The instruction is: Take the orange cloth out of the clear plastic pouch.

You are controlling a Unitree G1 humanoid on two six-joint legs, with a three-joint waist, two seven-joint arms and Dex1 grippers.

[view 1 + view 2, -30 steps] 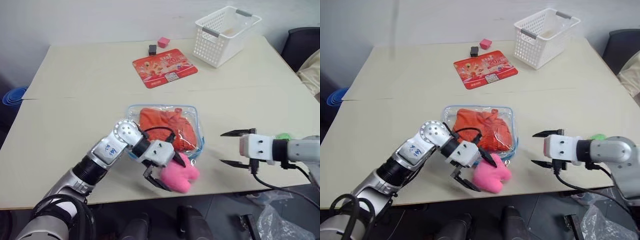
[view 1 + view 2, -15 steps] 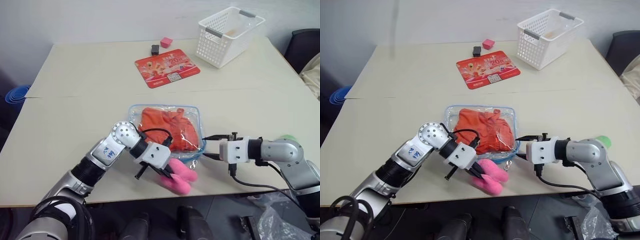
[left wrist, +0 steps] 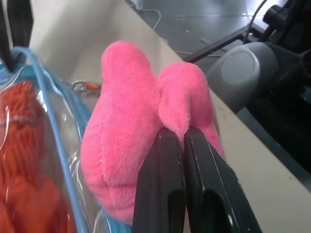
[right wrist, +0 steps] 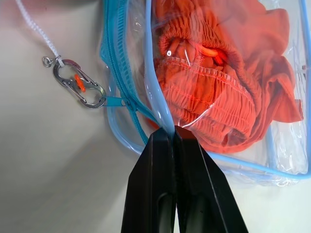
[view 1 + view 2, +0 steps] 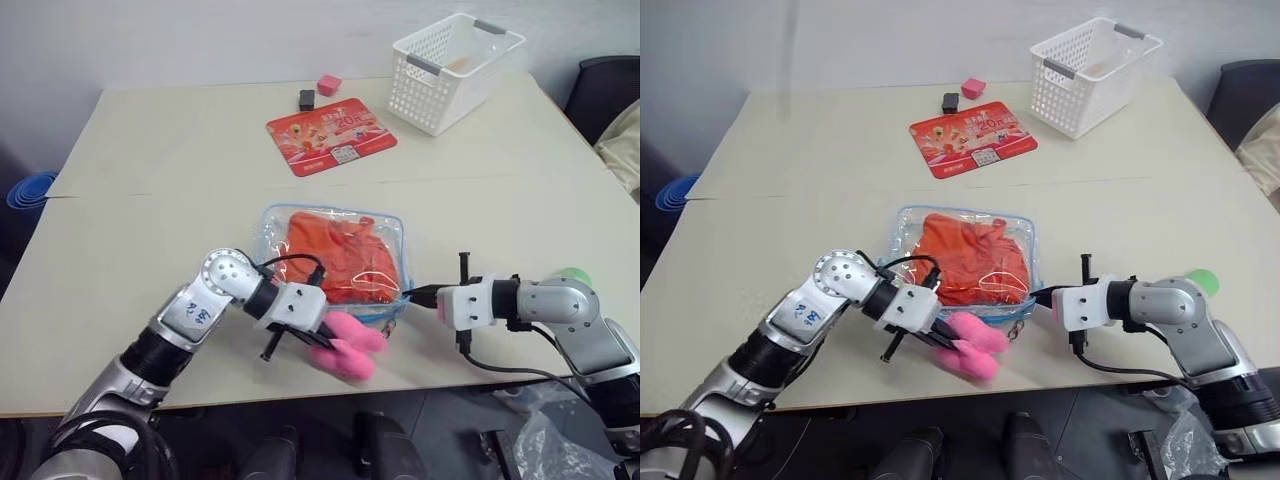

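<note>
Orange cloth [image 5: 340,252] is lying inside the clear pouch [image 5: 275,225] on the bench [image 5: 150,170], well apart from the white basket [image 5: 452,70]. Left gripper [image 3: 183,141] is pinching the pink plush toy [image 3: 136,121] beside the pouch. Right gripper [image 4: 172,133] is squeezing the pouch's blue edge, jaws pressed together.

Print on the red card [image 5: 331,134] too small to read. Contents of the white basket [image 5: 452,70] hidden behind its lattice wall. Near edge of the clear plastic pouch [image 5: 902,232] covered by the left claw [image 5: 330,345] and pink plush toy [image 5: 352,345]. Green object [image 5: 1202,281] mostly hidden behind the right arm.
</note>
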